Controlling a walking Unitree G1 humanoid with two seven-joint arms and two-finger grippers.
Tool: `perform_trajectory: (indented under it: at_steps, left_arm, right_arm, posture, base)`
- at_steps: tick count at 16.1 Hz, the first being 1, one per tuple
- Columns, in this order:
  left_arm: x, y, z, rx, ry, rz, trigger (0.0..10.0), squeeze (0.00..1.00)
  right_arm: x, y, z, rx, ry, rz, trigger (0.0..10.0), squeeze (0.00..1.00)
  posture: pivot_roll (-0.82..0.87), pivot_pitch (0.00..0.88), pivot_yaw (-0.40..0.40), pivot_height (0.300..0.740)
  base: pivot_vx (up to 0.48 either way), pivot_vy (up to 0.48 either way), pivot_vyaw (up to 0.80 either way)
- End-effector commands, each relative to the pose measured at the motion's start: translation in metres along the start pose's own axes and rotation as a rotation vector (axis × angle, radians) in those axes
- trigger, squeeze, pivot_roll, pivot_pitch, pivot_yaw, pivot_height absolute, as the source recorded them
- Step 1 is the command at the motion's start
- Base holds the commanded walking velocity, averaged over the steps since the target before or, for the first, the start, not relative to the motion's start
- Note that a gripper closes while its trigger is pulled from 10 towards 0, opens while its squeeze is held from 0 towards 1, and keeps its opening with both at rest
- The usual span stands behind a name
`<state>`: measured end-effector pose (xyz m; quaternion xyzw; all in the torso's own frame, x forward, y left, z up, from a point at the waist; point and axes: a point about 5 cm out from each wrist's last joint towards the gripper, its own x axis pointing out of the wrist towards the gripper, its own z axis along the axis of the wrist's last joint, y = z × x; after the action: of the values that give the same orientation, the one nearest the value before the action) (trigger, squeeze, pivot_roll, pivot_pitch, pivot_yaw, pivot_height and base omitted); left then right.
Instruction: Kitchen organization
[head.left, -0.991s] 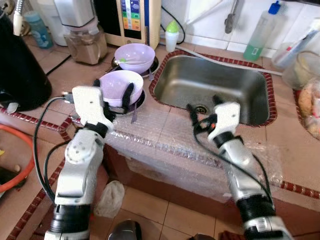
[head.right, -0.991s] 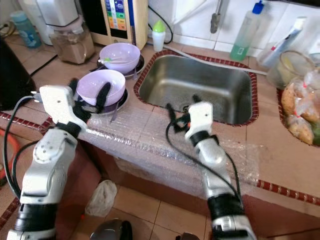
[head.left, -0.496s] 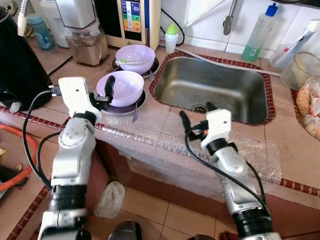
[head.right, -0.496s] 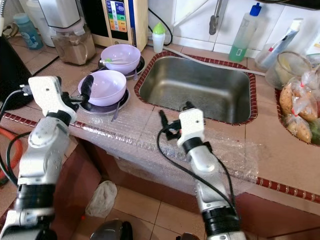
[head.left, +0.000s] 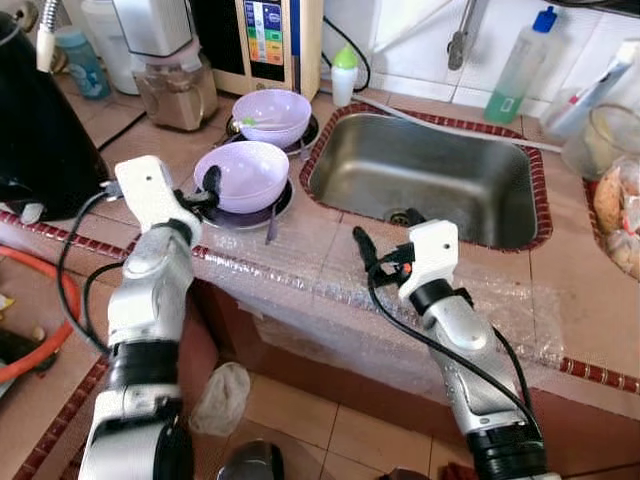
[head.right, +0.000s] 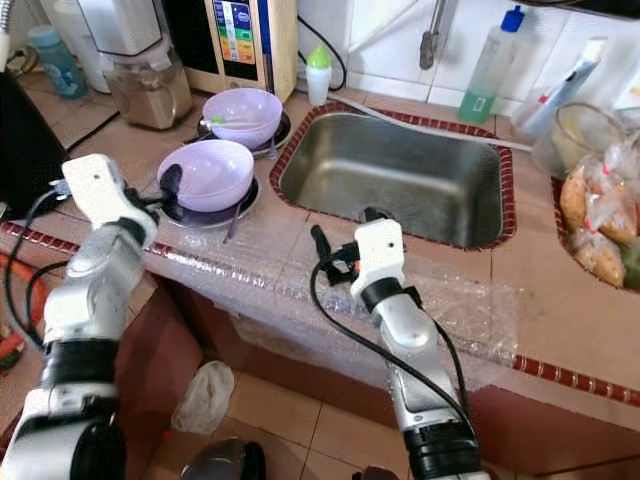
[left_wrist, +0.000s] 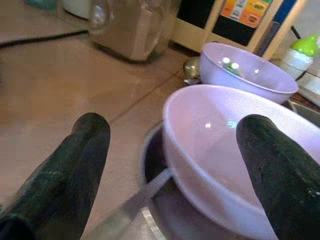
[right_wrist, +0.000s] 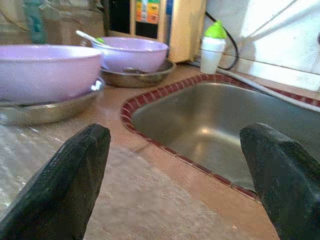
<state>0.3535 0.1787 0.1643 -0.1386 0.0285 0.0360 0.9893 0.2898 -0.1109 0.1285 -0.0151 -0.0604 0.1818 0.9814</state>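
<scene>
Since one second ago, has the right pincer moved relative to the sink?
Yes. The right pincer has pulled back from the sink rim toward the robot; it is now above the bubble wrap.

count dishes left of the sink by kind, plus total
Purple bowls: 2
Metal plates under them: 2
Total: 4
</scene>
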Motion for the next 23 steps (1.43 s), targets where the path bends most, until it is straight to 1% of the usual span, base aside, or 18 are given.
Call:
perform_trajectory:
  at_steps: [1,2,3,4,5,7,8,10,11,12,13,17,19,23]
  left_arm:
    - [0.002,-0.003,0.003,-0.012,0.001,-0.002,9.4,0.00]
    - [0.004,-0.007,0.002,-0.023,0.023,-0.018,4.7,0.00]
    - [0.005,-0.010,0.001,-0.041,0.058,-0.027,3.1,0.00]
    - [0.005,-0.013,-0.001,-0.061,0.089,-0.036,0.9,0.00]
    - [0.005,-0.014,-0.001,-0.064,0.100,-0.036,0.0,0.00]
    - [0.006,-0.013,-0.003,-0.068,0.110,-0.033,0.0,0.00]
    - [0.006,-0.013,-0.005,-0.088,0.130,-0.027,0.0,0.00]
    - [0.006,-0.013,-0.006,-0.114,0.143,-0.026,0.0,0.00]
    - [0.006,-0.013,-0.006,-0.146,0.150,-0.024,0.0,0.00]
    - [0.006,-0.013,-0.005,-0.167,0.158,-0.021,0.0,0.00]
    - [0.007,-0.013,-0.005,-0.183,0.166,-0.021,0.0,0.00]
    - [0.007,-0.010,-0.005,-0.198,0.174,-0.014,0.0,0.00]
    - [0.008,-0.010,-0.004,-0.206,0.176,-0.009,0.0,0.00]
    - [0.007,-0.010,-0.004,-0.212,0.175,0.000,0.0,0.00]
  right_arm:
    - [0.000,0.005,0.004,0.025,-0.008,0.023,10.0,0.00]
    - [-0.001,0.010,0.005,0.033,-0.014,0.052,10.0,0.00]
    - [-0.003,0.016,0.004,0.011,-0.014,0.109,10.0,0.00]
    - [-0.008,0.023,0.004,0.097,-0.004,0.208,10.0,0.00]
    - [-0.009,0.023,0.005,0.122,-0.017,0.213,10.0,0.00]
    - [-0.008,0.022,0.006,0.096,-0.019,0.201,10.0,0.00]
    - [-0.006,0.021,0.006,0.034,-0.014,0.186,10.0,0.00]
    - [-0.005,0.018,0.007,0.004,-0.028,0.152,10.0,0.00]
    - [-0.002,0.015,0.011,0.005,-0.052,0.122,10.0,0.00]
    - [-0.001,0.014,0.011,-0.004,-0.041,0.126,10.0,0.00]
    - [-0.002,0.017,0.010,0.024,-0.032,0.159,10.0,0.00]
    - [-0.006,0.030,0.008,0.057,-0.013,0.286,10.0,0.00]
    - [-0.006,0.032,0.008,0.054,-0.009,0.318,10.0,0.00]
    - [-0.005,0.030,0.007,0.051,-0.002,0.329,10.0,0.00]
  posture:
    - [-0.01,0.005,0.059,0.740]
    - [-0.01,0.006,0.062,0.740]
    - [-0.01,0.006,0.063,0.740]
    - [-0.01,0.007,0.065,0.740]
    - [-0.01,0.007,0.065,0.740]
    - [-0.01,0.007,0.065,0.740]
    - [-0.01,0.007,0.065,0.740]
    - [-0.01,0.003,0.063,0.740]
    - [-0.01,0.003,0.062,0.740]
    - [-0.01,0.000,0.062,0.740]
    - [0.00,0.000,0.061,0.740]
    - [0.00,0.000,0.063,0.740]
    - [0.00,0.000,0.064,0.740]
    - [0.00,0.000,0.061,0.740]
  base:
    - [0.000,0.000,0.00]
    - [0.000,0.000,0.00]
    - [0.000,0.000,0.00]
    - [0.000,0.000,0.00]
    - [0.000,0.000,0.00]
    - [0.000,0.000,0.00]
    - [0.000,0.000,0.00]
    - [0.000,0.000,0.00]
    - [0.000,0.000,0.00]
    - [0.000,0.000,0.00]
    - [0.000,0.000,0.00]
    - [0.000,0.000,0.00]
    - [0.000,0.000,0.00]
    - [0.000,0.000,0.00]
